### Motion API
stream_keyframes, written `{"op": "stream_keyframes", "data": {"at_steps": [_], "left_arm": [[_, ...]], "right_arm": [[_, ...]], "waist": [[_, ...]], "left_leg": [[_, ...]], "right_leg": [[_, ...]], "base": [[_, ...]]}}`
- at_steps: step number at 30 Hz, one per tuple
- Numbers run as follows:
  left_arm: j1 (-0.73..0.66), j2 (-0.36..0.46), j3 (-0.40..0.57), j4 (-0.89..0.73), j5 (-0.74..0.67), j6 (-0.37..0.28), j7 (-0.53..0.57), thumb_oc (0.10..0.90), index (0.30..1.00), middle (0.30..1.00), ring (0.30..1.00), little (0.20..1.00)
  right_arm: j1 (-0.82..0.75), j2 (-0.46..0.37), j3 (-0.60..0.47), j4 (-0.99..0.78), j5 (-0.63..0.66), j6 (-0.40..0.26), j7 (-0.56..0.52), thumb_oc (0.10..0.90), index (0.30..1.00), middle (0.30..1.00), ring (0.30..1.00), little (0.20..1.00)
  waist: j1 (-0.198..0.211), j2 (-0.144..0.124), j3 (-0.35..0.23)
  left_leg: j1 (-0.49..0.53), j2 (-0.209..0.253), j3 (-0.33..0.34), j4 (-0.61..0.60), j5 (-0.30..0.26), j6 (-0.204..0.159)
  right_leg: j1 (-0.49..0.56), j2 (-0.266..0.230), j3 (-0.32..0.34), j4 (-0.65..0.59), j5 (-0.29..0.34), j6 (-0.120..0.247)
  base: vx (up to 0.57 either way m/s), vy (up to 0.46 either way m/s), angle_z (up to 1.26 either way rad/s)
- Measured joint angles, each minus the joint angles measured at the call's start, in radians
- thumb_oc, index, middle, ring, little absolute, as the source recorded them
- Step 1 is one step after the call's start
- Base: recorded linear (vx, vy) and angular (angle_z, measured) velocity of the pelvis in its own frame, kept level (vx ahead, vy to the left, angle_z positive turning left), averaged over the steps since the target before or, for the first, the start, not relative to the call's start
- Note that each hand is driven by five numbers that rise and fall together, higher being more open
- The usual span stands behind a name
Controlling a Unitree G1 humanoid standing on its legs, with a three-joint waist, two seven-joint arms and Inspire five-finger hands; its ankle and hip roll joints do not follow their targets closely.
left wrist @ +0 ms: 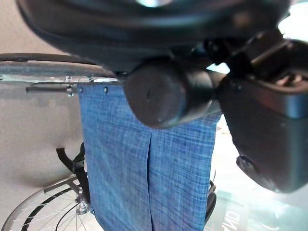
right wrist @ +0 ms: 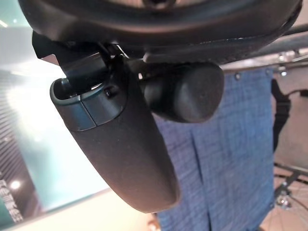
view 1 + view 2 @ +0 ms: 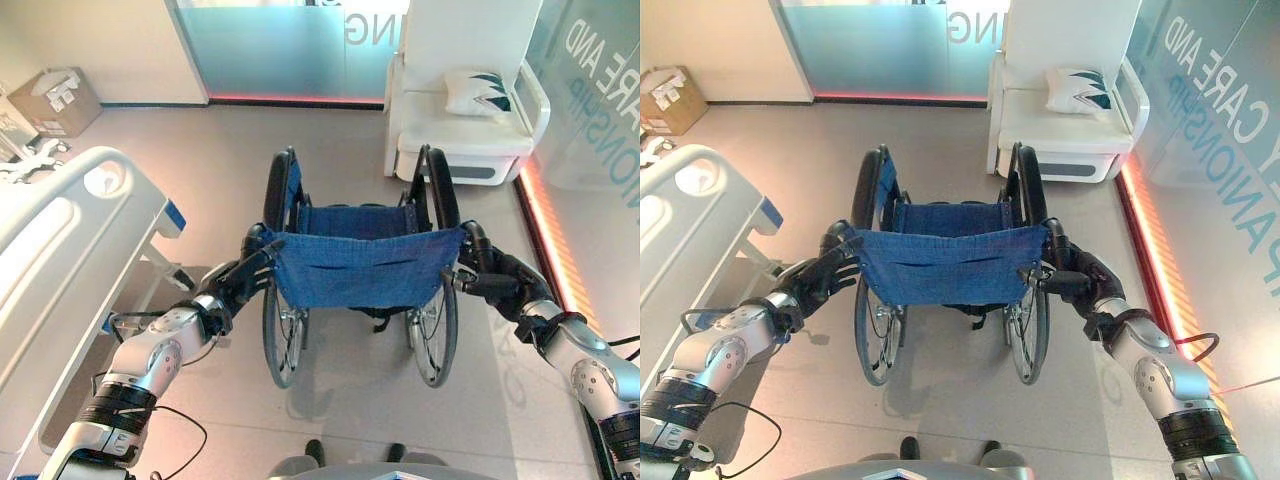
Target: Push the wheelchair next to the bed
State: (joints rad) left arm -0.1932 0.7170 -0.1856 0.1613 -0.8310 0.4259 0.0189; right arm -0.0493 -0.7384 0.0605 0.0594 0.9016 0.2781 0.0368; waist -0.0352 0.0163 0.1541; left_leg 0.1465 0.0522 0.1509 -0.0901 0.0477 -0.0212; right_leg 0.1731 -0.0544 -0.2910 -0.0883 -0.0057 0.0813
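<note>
A wheelchair with a blue woven fabric backrest, black tyres and spoked metal wheels (image 3: 360, 262) is standing on the pale grey floor (image 3: 330, 400), seen from behind, in the middle of both eye views. Its left push handle, a black rubber grip (image 1: 166, 94), is against the left hand (image 3: 243, 277), whose dark fingers are spread open; in the left wrist view the rounded end of the grip is sticking out from under the hand's bulk, with the blue cloth hanging just behind it. The right push handle (image 2: 185, 91) is against the open right hand in the same way, its thumb being laid alongside the grip in the right wrist view. A white hospital bed with a moulded plastic end board and a blue corner bumper (image 3: 75, 240) is lying to the left of the wheelchair, near it but apart, with floor between the two. A white armchair carrying a white cushion with a dark leaf pattern (image 3: 465, 110) is standing beyond the wheelchair on the right, against a frosted glass wall (image 3: 290, 50). A brown cardboard box (image 3: 55, 100) is sitting on the floor at the far left.
</note>
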Motion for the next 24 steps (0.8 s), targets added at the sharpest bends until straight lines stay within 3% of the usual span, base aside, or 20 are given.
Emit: {"op": "stream_keyframes", "data": {"at_steps": [1, 2, 3, 24], "left_arm": [[0.0, 0.0, 0.0, -0.001, 0.0, 0.0, 0.002, 0.4, 0.3, 0.3, 0.3, 0.3], [0.0, 0.0, 0.0, -0.001, 0.0, 0.0, 0.003, 0.4, 0.3, 0.3, 0.3, 0.3], [0.0, 0.001, 0.0, -0.001, 0.0, 0.0, 0.004, 0.4, 0.3, 0.3, 0.3, 0.3], [0.0, 0.042, -0.005, -0.004, 0.029, 0.038, -0.054, 0.4, 0.3, 0.3, 0.3, 0.3]], "right_arm": [[-0.001, 0.0, 0.003, 0.004, 0.0, 0.0, 0.0, 0.588, 0.582, 0.582, 0.582, 0.582], [-0.003, 0.0, 0.005, 0.008, 0.0, 0.0, 0.0, 0.588, 0.582, 0.582, 0.582, 0.582], [-0.004, 0.0, 0.005, 0.012, 0.0, 0.0, 0.0, 0.4, 0.3, 0.3, 0.3, 0.3], [-0.063, -0.018, 0.028, 0.052, 0.002, 0.038, -0.046, 0.4, 0.3, 0.3, 0.3, 0.3]], "waist": [[0.001, -0.003, 0.0], [0.001, -0.005, 0.001], [0.001, -0.006, 0.002], [0.007, -0.012, 0.001]], "left_leg": [[0.002, 0.0, 0.0, 0.0, 0.0, 0.0], [0.004, 0.0, 0.0, 0.0, 0.0, 0.0], [0.005, -0.001, -0.001, 0.0, 0.0, 0.0], [0.017, -0.001, -0.003, 0.0, 0.0, 0.0]], "right_leg": [[0.002, 0.0, 0.001, 0.0, 0.0, 0.0], [0.004, 0.0, 0.001, 0.0, 0.0, 0.0], [0.005, 0.0, 0.002, 0.0, 0.0, 0.0], [0.011, 0.0, 0.009, 0.0, 0.0, 0.0]], "base": [[0.0, 0.0, 0.0], [0.0, 0.0, 0.0], [0.0, 0.0, 0.0], [0.0, 0.0, 0.0]]}}
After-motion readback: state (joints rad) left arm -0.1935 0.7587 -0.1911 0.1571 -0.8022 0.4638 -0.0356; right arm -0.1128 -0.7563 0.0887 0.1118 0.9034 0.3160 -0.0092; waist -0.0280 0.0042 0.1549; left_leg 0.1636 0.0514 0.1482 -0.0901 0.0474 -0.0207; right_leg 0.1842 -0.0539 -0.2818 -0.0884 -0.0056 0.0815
